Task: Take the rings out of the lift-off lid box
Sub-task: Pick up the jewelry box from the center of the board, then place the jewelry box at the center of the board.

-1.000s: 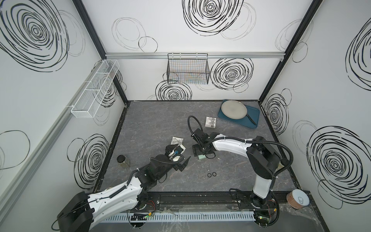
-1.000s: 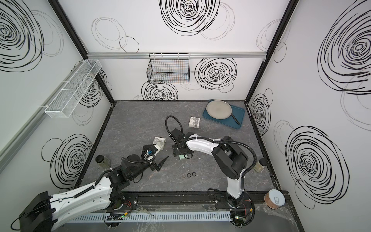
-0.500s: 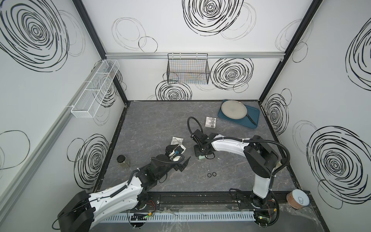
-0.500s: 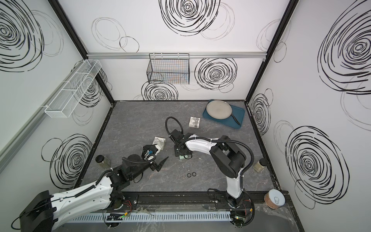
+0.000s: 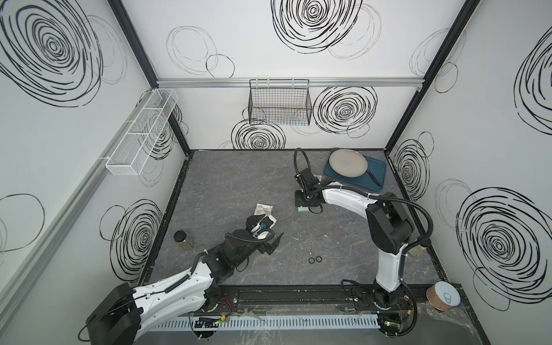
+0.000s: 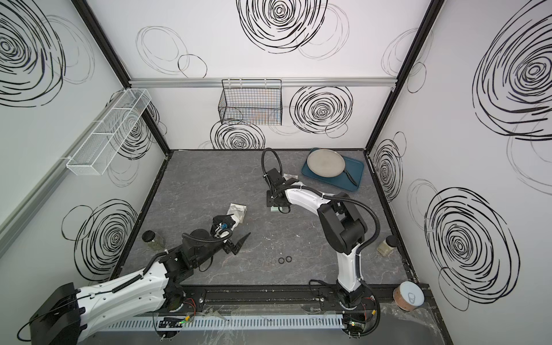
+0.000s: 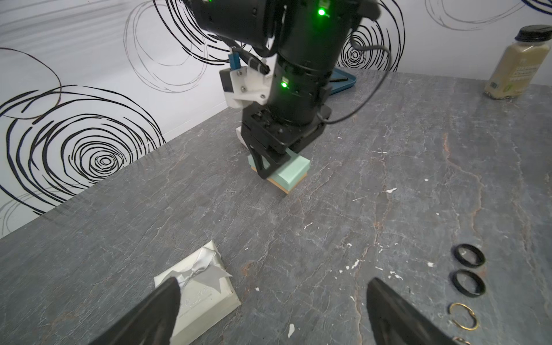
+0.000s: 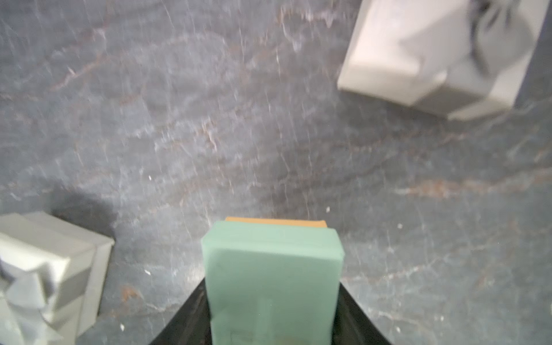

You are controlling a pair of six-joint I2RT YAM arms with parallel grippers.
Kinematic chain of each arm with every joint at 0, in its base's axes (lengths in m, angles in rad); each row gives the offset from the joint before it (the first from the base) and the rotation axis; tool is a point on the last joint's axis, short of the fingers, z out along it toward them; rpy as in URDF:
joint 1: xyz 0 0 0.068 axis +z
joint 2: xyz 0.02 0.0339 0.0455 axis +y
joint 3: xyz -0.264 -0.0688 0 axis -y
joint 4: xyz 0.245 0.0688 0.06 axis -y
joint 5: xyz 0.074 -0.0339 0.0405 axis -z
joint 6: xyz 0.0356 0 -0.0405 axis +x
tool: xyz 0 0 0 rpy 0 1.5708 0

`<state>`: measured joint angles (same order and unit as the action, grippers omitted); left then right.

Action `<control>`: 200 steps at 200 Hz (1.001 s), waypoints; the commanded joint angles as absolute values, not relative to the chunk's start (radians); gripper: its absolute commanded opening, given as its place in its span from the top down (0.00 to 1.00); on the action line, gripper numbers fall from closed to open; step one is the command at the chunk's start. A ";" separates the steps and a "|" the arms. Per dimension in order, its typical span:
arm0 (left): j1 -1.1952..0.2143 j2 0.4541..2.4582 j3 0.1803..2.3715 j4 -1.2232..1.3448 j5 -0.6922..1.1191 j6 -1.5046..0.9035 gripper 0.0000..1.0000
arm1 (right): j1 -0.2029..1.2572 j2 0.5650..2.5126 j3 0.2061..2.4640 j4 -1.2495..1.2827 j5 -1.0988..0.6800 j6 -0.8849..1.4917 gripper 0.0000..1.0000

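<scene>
The lift-off lid box (image 7: 291, 176) has a mint-green lid over a brown base and rests on the table mid-right in both top views (image 5: 302, 209) (image 6: 274, 209). My right gripper (image 8: 273, 282) points down over it, its fingers (image 8: 191, 313) pressed against the lid's two sides. Two black rings (image 5: 315, 260) (image 6: 284, 260) lie on the table near the front, with pale thin rings (image 5: 300, 263) beside them. In the left wrist view the black rings (image 7: 468, 268) and a thin ring (image 7: 463, 316) lie apart from my left gripper (image 7: 273, 282), which is open and holds nothing.
A white gift box with a bow (image 5: 263, 208) (image 7: 198, 286) lies by my left gripper. Another pale box (image 8: 433, 59) sits behind the right arm. A plate (image 5: 348, 162) rests on a blue tray (image 5: 376, 176) at back right. Spice jars (image 5: 182, 239) (image 7: 513, 62) stand near the table's two side edges.
My right gripper's jaws have narrowed onto the green lid. The left arm and the rings on the table have not moved.
</scene>
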<state>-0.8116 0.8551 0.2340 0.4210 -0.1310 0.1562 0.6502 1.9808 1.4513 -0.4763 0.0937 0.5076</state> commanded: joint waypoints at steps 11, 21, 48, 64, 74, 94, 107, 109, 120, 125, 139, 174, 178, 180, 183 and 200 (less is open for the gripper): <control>-0.802 0.862 0.238 0.471 -0.119 0.169 0.00 | 0.603 2.125 1.634 -0.512 0.077 0.446 0.44; -0.802 0.863 0.238 0.471 -0.119 0.169 0.00 | 0.591 2.165 1.688 -0.522 0.072 0.443 0.45; -0.800 0.859 0.237 0.474 -0.115 0.169 0.01 | 0.563 2.263 1.821 -0.548 0.075 0.442 0.45; -0.799 0.860 0.236 0.475 -0.114 0.169 0.00 | 0.551 2.310 1.892 -0.565 0.080 0.443 0.45; -0.801 0.860 0.237 0.476 -0.111 0.169 0.01 | 0.546 2.334 1.931 -0.575 0.079 0.443 0.45; -0.799 0.859 0.235 0.476 -0.111 0.170 0.01 | 0.536 2.376 2.004 -0.600 0.082 0.443 0.45; -0.798 0.859 0.236 0.476 -0.110 0.170 0.00 | 0.529 2.395 2.035 -0.612 0.082 0.445 0.45; -0.799 0.858 0.236 0.476 -0.110 0.171 0.00 | 0.528 2.397 2.038 -0.614 0.083 0.445 0.45; -0.799 0.858 0.235 0.476 -0.109 0.171 0.01 | 0.521 2.403 2.046 -0.619 0.081 0.446 0.45; -0.799 0.858 0.235 0.476 -0.109 0.172 0.00 | 0.517 2.405 2.048 -0.620 0.081 0.448 0.45; -0.798 0.858 0.235 0.476 -0.109 0.173 0.00 | 0.510 2.408 2.045 -0.629 0.086 0.448 0.45; -0.796 0.863 0.236 0.480 -0.106 0.173 0.01 | 0.499 2.402 2.019 -0.636 0.098 0.440 0.45; -0.796 0.862 0.237 0.480 -0.106 0.174 0.00 | 0.498 2.400 2.015 -0.633 0.097 0.439 0.45; -0.796 0.863 0.236 0.480 -0.105 0.174 0.01 | 0.497 2.399 2.013 -0.631 0.098 0.440 0.45; -0.796 0.864 0.237 0.480 -0.105 0.174 0.00 | 0.497 2.399 2.011 -0.630 0.098 0.440 0.45; -0.796 0.865 0.236 0.481 -0.103 0.174 0.00 | 0.498 2.402 2.006 -0.628 0.097 0.440 0.45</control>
<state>-0.8028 0.8604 0.2344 0.4217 -0.1143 0.1577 0.5014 2.3917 2.0155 -0.5964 0.0814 0.4454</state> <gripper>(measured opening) 0.995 0.555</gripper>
